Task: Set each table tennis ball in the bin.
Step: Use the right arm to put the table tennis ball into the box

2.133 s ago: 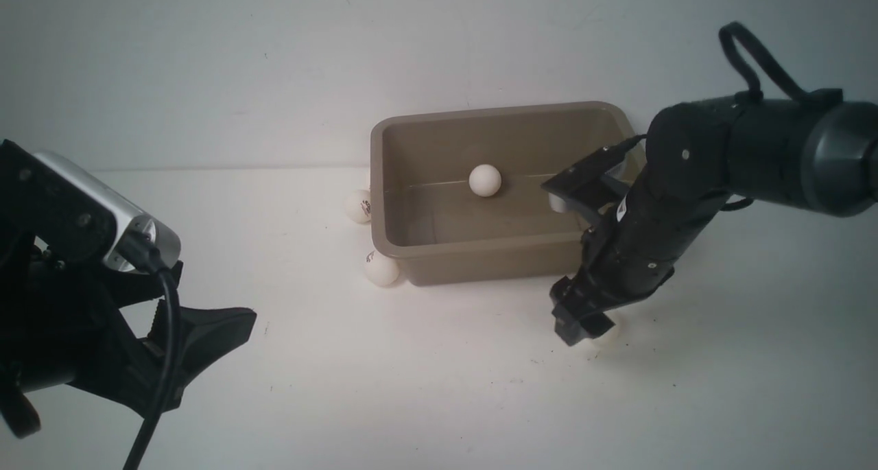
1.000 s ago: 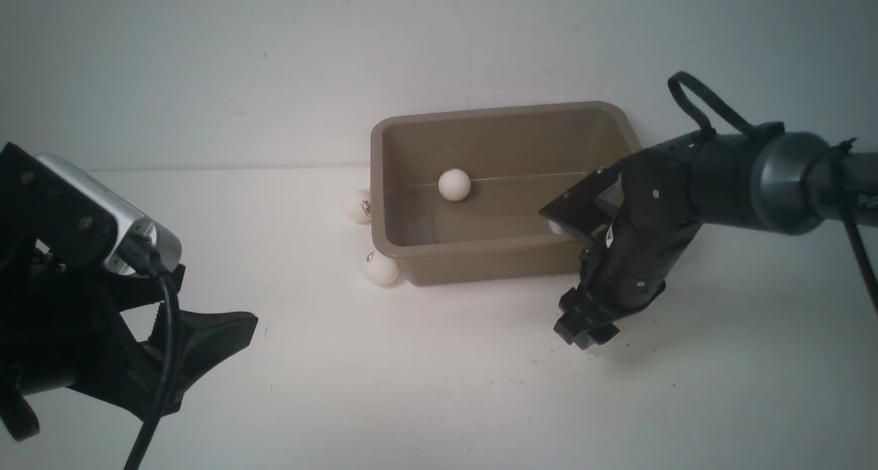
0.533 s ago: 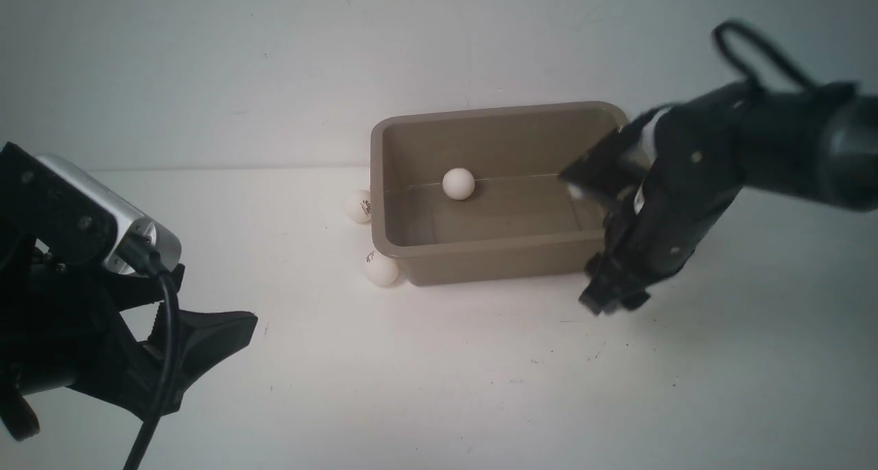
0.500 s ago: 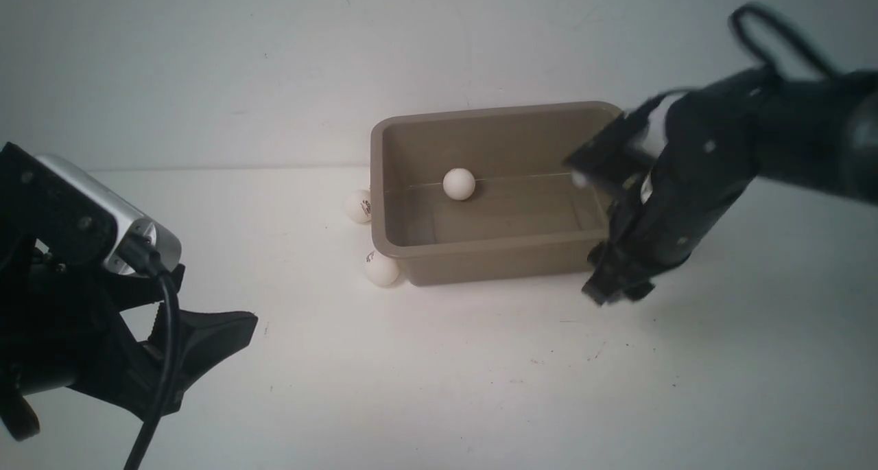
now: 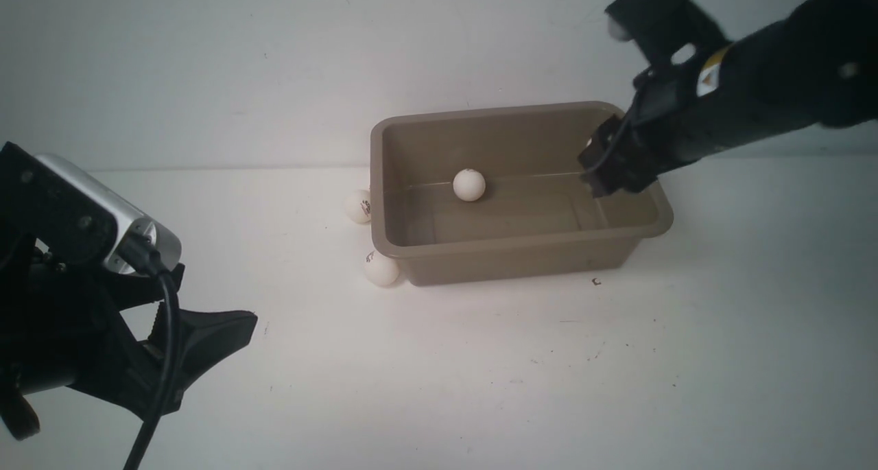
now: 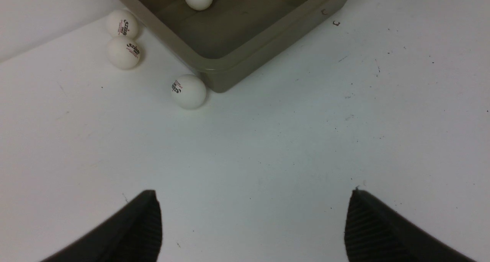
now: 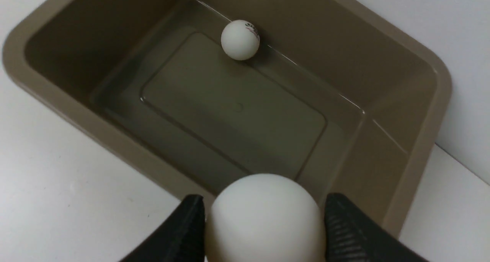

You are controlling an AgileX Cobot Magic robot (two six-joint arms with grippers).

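The taupe bin point(image 5: 507, 245) stands at the back of the table. One table tennis ball point(image 5: 469, 184) lies inside against its far wall. Three more balls sit outside its left end, two at the side point(image 5: 358, 206) and one by the front corner point(image 5: 381, 269); the left wrist view shows three there point(image 6: 122, 23) point(image 6: 123, 52) point(image 6: 188, 91). My right gripper point(image 5: 607, 178) hangs over the bin's right end, shut on a white ball point(image 7: 265, 220) above the bin's rim point(image 7: 417, 166). That ball is hidden in the front view. My left gripper point(image 6: 253, 192) is open and empty, high above the table at the front left.
A pale wall rises right behind the bin point(image 6: 245, 59). The white table point(image 5: 480, 374) has small dark specks, one just before the bin's right front corner point(image 5: 596, 281). My left arm's body and cable point(image 5: 154, 360) fill the front left corner.
My right gripper has risen from the table by the bin's right front corner to above the bin's right end, carrying the ball. The ball in the bin rolled a little. The left arm stayed still.
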